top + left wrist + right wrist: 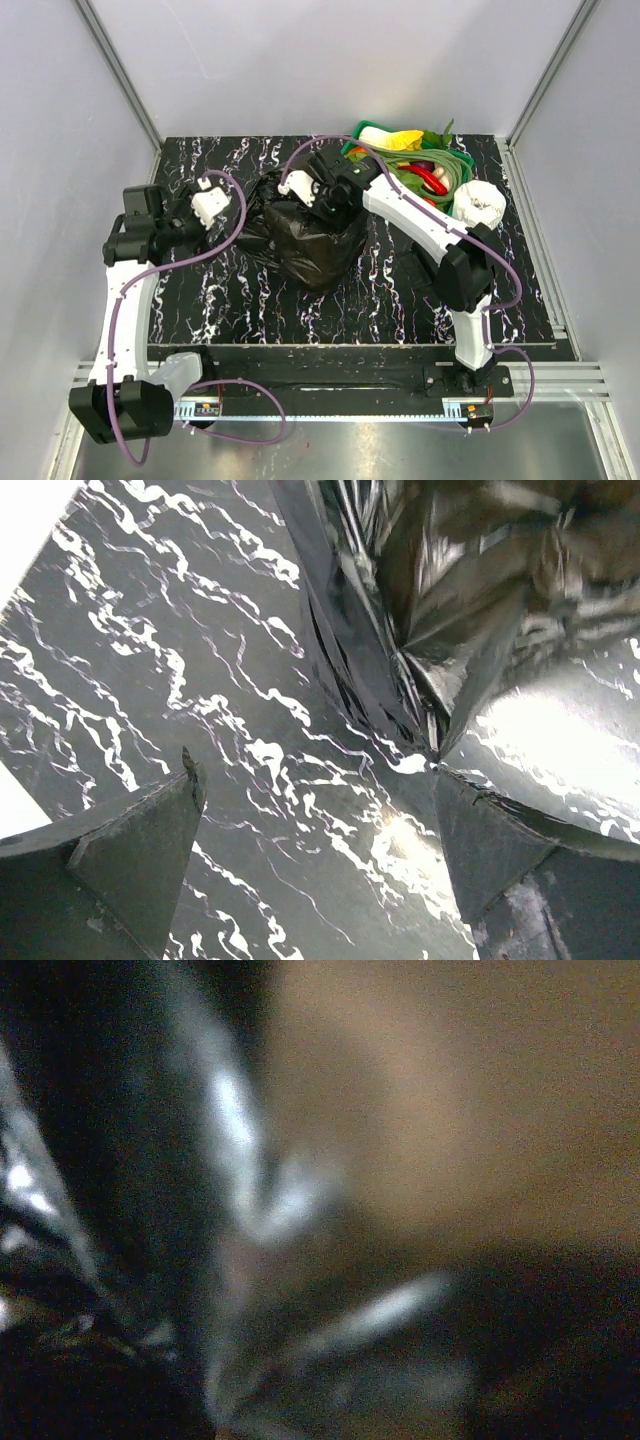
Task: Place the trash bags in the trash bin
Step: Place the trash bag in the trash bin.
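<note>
A crinkled glossy black trash bag (312, 248) stands bulging in the middle of the black marble table (230, 300). I see no trash bin in any view; the bag may cover it. My right gripper (325, 200) presses into the bag's top, its fingers buried in the film. The right wrist view is a blur of black film (120, 1210) close to the lens, with no fingers distinguishable. My left gripper (218, 205) hovers open just left of the bag. In the left wrist view the left gripper (315, 772) holds only bare table between its fingers, with the bag (450, 600) just ahead.
A green tray (466, 162) of vegetables sits at the back right corner. A white round object (480, 203) lies beside it, close to the right arm's elbow. Metal frame posts and grey walls bound the table.
</note>
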{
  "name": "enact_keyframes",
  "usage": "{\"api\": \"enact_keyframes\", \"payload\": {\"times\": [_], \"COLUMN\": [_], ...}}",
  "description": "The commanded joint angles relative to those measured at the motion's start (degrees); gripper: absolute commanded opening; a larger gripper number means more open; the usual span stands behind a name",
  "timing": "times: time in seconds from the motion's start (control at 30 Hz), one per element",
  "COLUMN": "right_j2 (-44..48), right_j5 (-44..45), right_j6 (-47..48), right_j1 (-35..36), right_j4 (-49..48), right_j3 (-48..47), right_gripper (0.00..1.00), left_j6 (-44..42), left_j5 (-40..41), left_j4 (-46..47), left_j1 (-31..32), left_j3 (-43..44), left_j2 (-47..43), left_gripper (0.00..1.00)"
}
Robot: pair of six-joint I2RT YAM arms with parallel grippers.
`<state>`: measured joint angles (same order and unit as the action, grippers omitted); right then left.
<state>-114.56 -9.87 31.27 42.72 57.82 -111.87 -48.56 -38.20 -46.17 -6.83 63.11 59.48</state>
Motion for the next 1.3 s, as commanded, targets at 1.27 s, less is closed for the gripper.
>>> {"api": "enact_keyframes", "payload": {"times": [1.27], "right_j2": [-5.2], "right_j5": [7.0], "right_j6": [2.1], "right_j1": [1.2], "right_j4": [-9.9], "right_j3": [9.7], "right_gripper": [0.83], "left_j6": [17.2], "left_j5": [-15.4], "left_j4": [2.9], "left_j1": [-0.5], "left_j3": [16.1], "left_j2": [-0.5], "left_gripper": [0.99]}}
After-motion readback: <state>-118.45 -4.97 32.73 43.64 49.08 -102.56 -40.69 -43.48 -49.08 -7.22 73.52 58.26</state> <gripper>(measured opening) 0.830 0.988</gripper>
